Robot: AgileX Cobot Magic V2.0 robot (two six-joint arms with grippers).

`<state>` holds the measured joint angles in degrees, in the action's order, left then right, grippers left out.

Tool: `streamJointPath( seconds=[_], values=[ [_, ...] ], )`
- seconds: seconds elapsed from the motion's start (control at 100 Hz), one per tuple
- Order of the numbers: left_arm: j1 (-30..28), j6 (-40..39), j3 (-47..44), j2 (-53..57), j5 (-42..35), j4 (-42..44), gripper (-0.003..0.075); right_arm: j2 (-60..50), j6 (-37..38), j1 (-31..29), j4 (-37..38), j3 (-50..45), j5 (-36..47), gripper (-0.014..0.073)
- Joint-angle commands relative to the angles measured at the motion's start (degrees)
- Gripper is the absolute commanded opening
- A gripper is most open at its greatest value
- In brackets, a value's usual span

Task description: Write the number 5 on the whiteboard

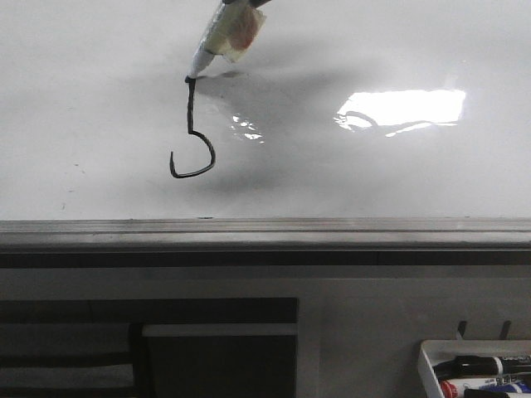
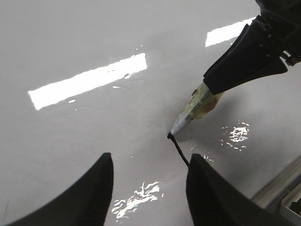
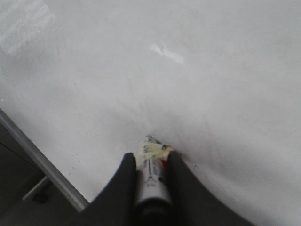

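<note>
The whiteboard (image 1: pixel 382 178) is glossy white with glare. On it is a black stroke of the number 5 (image 1: pixel 192 133): a straight stem and a hooked lower curve, with no top bar showing. My right gripper (image 3: pixel 150 157) is shut on a taped white marker (image 3: pixel 151 181), whose tip (image 1: pixel 190 79) touches the top of the stem. The left wrist view shows the marker (image 2: pixel 195 108), the stroke (image 2: pixel 178 148) and the right fingers (image 2: pixel 244 61). My left gripper (image 2: pixel 149 188) is open and empty, held back away from the stroke.
A grey metal edge strip (image 1: pixel 265 232) runs along the board's near side and also shows in the right wrist view (image 3: pixel 42 165). A small white tray (image 1: pixel 427 365) with several markers (image 1: pixel 485 365) hangs at the lower right, below the board.
</note>
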<state>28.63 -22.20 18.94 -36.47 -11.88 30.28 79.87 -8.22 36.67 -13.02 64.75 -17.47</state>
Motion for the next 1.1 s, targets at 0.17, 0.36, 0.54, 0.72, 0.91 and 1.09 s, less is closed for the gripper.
streamJointPath(
  seconds=[0.17,0.36,0.54,0.72,0.91,1.09],
  values=[
    [-0.04,-0.73,1.64,0.13,-4.19,-1.09,0.0324,-2.97,-0.78,-4.10,1.74,2.01,-1.61,-0.0057],
    [-0.04,-0.73,1.64,0.13,-4.56,-0.73,0.0324,-3.98,-0.78,-5.65,2.11,1.90,-2.42,-0.0058],
    [-0.04,-0.73,1.64,-1.52,-9.70,7.29,0.0324,-6.81,-0.78,0.49,1.76,1.90,-1.90,-0.0062],
    [0.42,-0.73,1.64,-10.27,-18.37,16.42,0.0325,-6.94,-0.78,6.95,1.76,1.90,-5.59,-0.0062],
    [0.42,-0.20,1.73,-18.81,-25.10,16.46,0.0326,-6.11,-0.78,9.63,0.89,1.90,-10.80,-0.0062],
    [0.42,0.04,1.73,-25.47,-29.77,17.32,0.0326,-6.11,-0.78,10.75,-0.28,1.90,-11.59,-0.0062]
  ],
)
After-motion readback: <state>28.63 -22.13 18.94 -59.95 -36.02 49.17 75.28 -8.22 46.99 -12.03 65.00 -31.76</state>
